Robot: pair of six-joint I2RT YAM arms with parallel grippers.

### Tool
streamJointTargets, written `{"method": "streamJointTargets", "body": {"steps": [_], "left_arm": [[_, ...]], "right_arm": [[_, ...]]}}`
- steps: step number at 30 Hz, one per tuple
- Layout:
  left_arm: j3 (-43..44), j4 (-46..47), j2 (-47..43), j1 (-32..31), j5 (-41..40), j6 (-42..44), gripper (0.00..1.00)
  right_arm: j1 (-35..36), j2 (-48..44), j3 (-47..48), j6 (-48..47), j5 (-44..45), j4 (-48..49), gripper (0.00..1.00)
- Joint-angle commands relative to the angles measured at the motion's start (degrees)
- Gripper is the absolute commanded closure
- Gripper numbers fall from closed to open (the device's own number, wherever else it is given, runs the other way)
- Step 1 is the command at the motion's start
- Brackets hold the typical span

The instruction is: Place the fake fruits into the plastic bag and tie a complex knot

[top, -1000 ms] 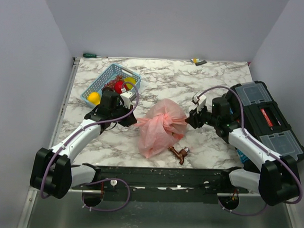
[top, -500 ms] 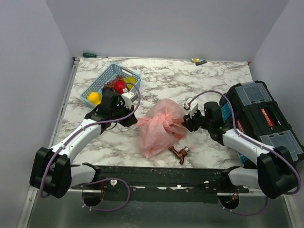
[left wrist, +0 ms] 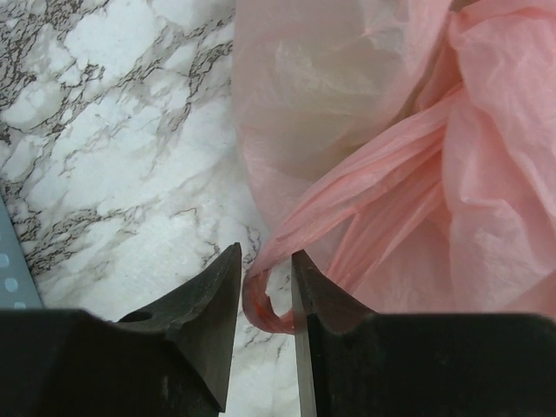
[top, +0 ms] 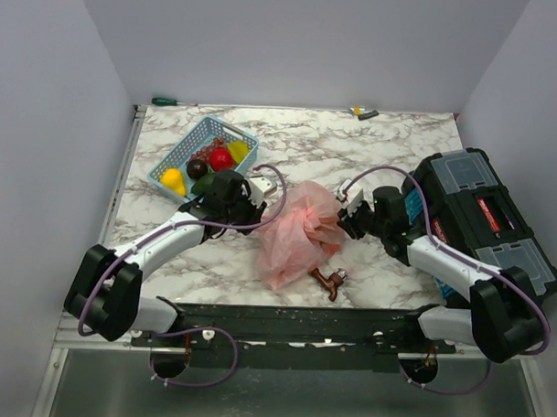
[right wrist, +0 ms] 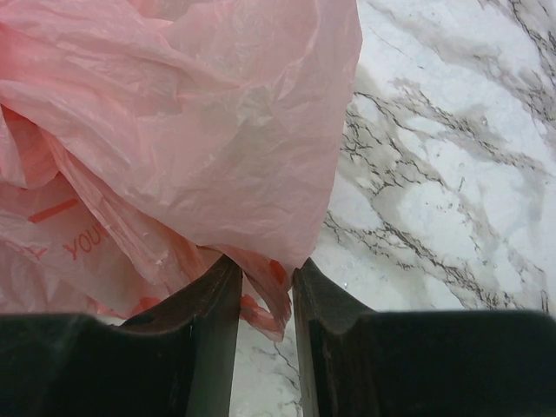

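Note:
The pink plastic bag [top: 298,229] lies crumpled mid-table, its handles bunched into a twisted knot [top: 308,224] on top. My left gripper [top: 265,202] is at the bag's left side. In the left wrist view its jaws [left wrist: 267,252] stand slightly apart, with a thin pink handle loop [left wrist: 261,308] lying loosely between them. My right gripper [top: 344,220] is against the bag's right side. Its jaws [right wrist: 268,261] are narrowly open around a hanging pink tail [right wrist: 271,300]. Fake fruits sit in the blue basket: yellow [top: 172,179], dark [top: 197,168] and red [top: 222,159].
The light-blue lattice basket [top: 191,141] stands at the back left. A black toolbox [top: 484,216] fills the right side. A small brown object [top: 329,282] lies near the front edge. A green screwdriver [top: 163,101] and a small yellow item [top: 360,111] lie along the back wall.
My left arm moved slightly right at the bag's left side and its jaws parted. My right gripper moved left against the bag and its jaws narrowed.

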Motion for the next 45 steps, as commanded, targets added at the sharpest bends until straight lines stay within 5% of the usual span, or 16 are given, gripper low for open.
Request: {"method": "streamJointTargets", "body": {"steps": [1,17,23,29,36,45], "left_arm": [[3.33,0.67,3.01,-1.2,-8.22,2.49,0.71],[-6.48,2.54,0.55,-1.35,-25.62,17.64,0.95],[-5.63,0.25,-1.74,-1.44,-18.11,15.51,0.93],[-2.03,-1.48,-1.13,-2.75,-8.44,11.39,0.88],[1.87,-2.88,2.63,-2.93,-6.63,10.04,0.86],[2.95,-3.43,6.43,-3.02,-8.25,11.49,0.73]], "right_arm": [[0.14,0.82,0.03,-1.94,3.94,0.96,0.69],[0.07,-3.65,-3.46,-10.31,22.9,-2.75,0.8],[0.07,-5.22,-2.93,-8.68,18.43,-4.74,0.87],[0.03,-3.86,0.71,-5.52,9.45,-5.67,0.82],[0.06,0.92,0.78,-7.16,5.18,-1.5,0.74],[0.14,8.67,0.17,-7.38,10.73,8.22,0.71]]}}
